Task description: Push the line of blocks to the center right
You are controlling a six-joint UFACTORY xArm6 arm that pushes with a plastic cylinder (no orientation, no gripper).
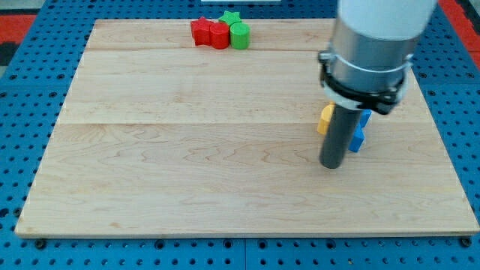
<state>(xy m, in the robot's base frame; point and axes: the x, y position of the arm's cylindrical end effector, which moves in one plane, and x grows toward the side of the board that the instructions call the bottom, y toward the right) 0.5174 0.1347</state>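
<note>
Blue pegboard [22,45] frames the pale wooden table [187,165], whose planks run across the view from left to right.

At the centre right, mostly hidden behind my rod, sit the blocks nearest to me. A yellow block [325,118] peeks out on the rod's left side, and a blue block [360,133] shows on its right side, with blue visible both higher and lower along the rod's edge; whether that is one blue piece or two I cannot tell, and their shapes are too covered to name. Yellow and blue seem to lie close together, with the rod across the part between them.

My tip [331,166] rests on the table just below these blocks in the view, a little toward the bottom and slightly left of the blue one. Whether it touches either block I cannot tell, since the rod covers that spot. My end effector is a plain dark rod under a grey collar and white housing: it has no jaws to open and has hold of nothing.

Well apart, near the view's top edge and left of centre, lies a second tight cluster. A red block [200,31] is on the left, a second red block [218,35] touches it, and a green cylinder [239,35] touches that on the right. A green star [230,16] sits just behind them, against the red and green pieces.
</note>
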